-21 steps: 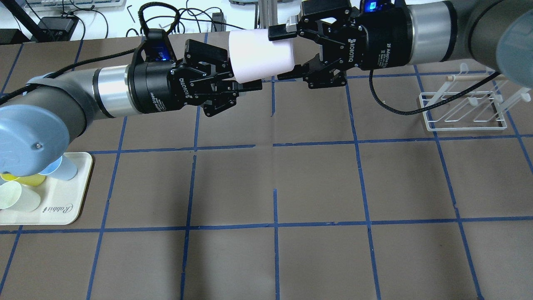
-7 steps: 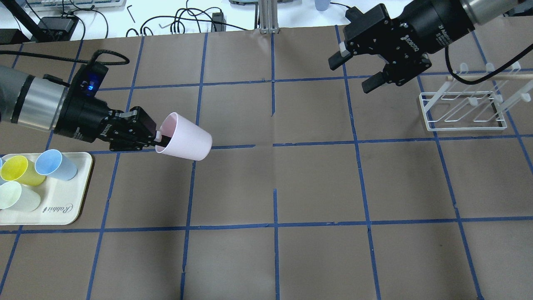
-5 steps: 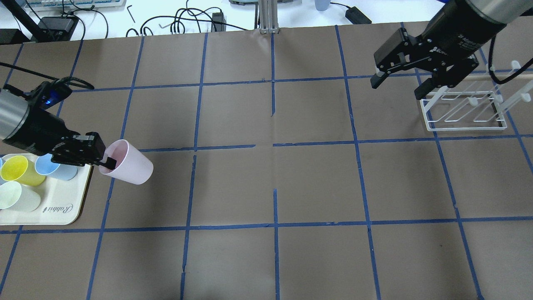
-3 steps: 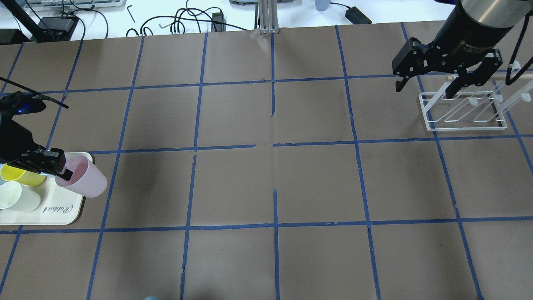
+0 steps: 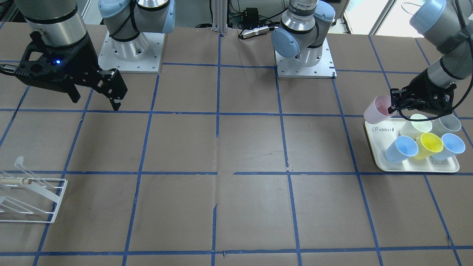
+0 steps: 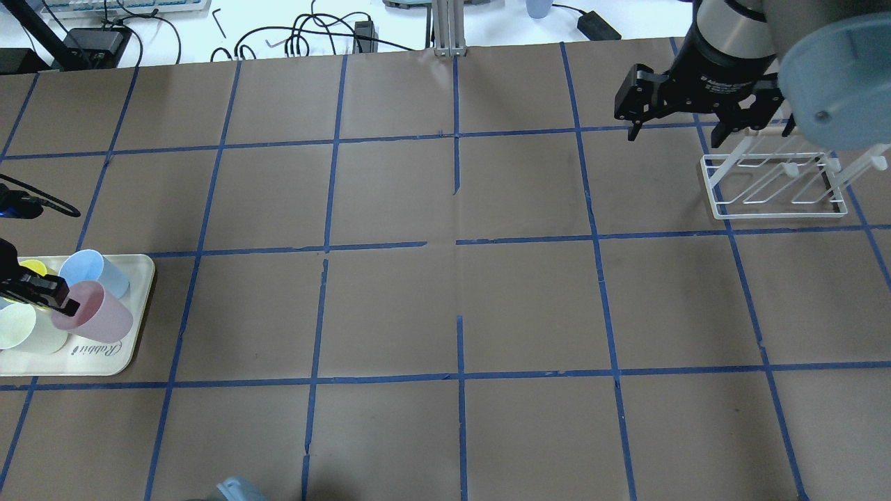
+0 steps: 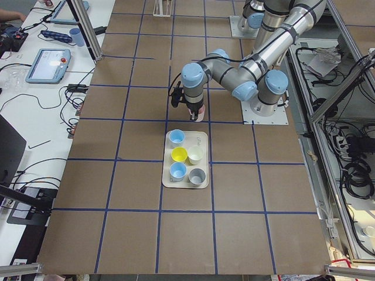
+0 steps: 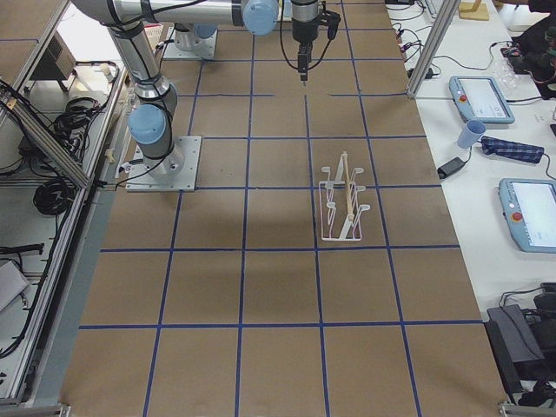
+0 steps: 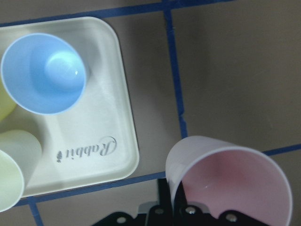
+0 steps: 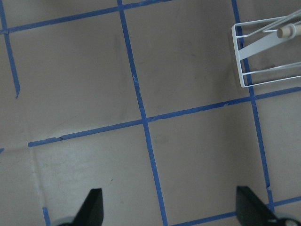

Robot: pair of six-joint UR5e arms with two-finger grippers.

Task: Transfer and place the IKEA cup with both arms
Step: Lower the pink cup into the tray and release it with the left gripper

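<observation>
The pale pink IKEA cup point(image 6: 97, 316) is tilted, and my left gripper point(image 6: 61, 300) is shut on its rim, one finger inside. The cup hangs over the robot-side end of the cream tray point(image 6: 104, 362), by the "Rabbit" lettering. It also shows in the front view point(image 5: 376, 110) with the left gripper point(image 5: 394, 107) beside it, and in the left wrist view point(image 9: 235, 183), with the tray point(image 9: 113, 155) to its left. My right gripper point(image 6: 674, 133) is open and empty at the far right, next to the wire rack; its front view point(image 5: 97, 103) shows the jaws spread.
The tray holds two light-blue cups point(image 5: 401, 148) point(image 5: 451, 145), a yellow one point(image 5: 428, 144), a cream one point(image 5: 419, 125) and a grey one point(image 5: 449, 123). A white wire rack point(image 6: 773, 188) stands at the right. Brown paper with a blue tape grid covers the table.
The right gripper let go of the pink cup and drew back right to the rack. The left gripper carried the cup left and toward the robot, to the tray.
</observation>
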